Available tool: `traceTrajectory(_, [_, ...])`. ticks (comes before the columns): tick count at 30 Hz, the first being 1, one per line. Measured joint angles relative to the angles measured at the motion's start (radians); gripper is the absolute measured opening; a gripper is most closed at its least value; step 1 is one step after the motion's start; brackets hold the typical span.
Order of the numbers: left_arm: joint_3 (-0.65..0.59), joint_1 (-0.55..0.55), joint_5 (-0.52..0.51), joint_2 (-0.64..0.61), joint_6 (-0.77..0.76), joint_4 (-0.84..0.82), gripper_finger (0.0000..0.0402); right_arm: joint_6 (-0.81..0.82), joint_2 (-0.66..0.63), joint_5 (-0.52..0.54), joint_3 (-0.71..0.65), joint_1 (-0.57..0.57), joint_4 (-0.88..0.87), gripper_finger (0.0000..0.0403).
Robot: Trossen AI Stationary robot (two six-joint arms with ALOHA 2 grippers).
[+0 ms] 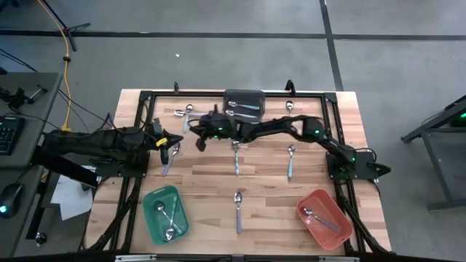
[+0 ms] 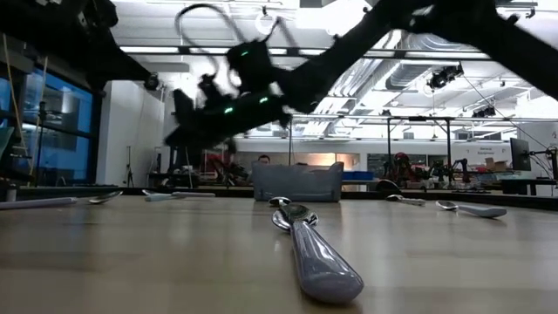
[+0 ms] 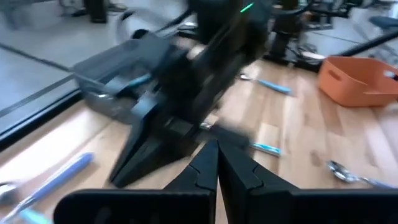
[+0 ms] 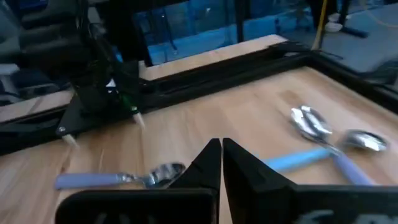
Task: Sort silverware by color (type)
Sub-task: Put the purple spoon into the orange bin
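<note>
Right gripper [image 1: 201, 144] hangs above the wooden table [image 1: 364, 138] at centre frame, fingers pinched together on nothing — left gripper [image 1: 166, 140] moves at centre-left, shut too. Metal-bowled spoons with blue and lavender handles [image 1: 238, 211] lie scattered across the boards, more in the green plastic bin [image 1: 154, 200] lower left, the red plastic bin [image 1: 336, 211] lower right and the dark grey plastic bin [image 1: 244, 95] at top centre

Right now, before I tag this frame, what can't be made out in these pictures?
- Right gripper: motion-blurred in the low and left wrist views; shut, nothing seen between its fingers.
- Grey bin: contents hidden by its wall in the low view.
- Green bin: spoon handle colours too small to tell.
- Left gripper: shut; the high view cannot show whether it touches the spoon beside it.
</note>
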Motion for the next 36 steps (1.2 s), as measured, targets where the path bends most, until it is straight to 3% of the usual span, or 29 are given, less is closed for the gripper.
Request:
traceTrajectory(6, [0.031,0.109,0.041,0.046,-0.037,-0.082,0.0000,0.011,-0.219,0.025,-0.355,0.009,0.209,0.0000])
traceTrajectory(12, [0.031,0.237,0.117,0.190,-0.022,-0.046,0.0000,0.004,-0.409,0.191,-0.598,0.052,0.256,0.0000])
traceTrajectory(18, [0.053,0.392,0.229,0.404,-0.001,0.020,0.0000,0.009,-0.558,0.202,-0.714,0.071,0.235,0.0000])
traceTrajectory(26, [0.188,0.631,0.231,0.803,0.102,0.135,0.0000,-0.015,-0.744,0.240,-0.889,0.065,0.211,0.0000])
traceTrajectory(31, [0.268,0.716,0.230,1.044,0.130,0.294,0.0000,-0.039,-0.825,0.278,-0.974,0.067,0.255,0.0000])
traceTrajectory(36, [0.351,0.755,0.225,1.222,0.137,0.307,0.0000,-0.042,-0.866,0.279,-1.028,0.067,0.300,0.0000])
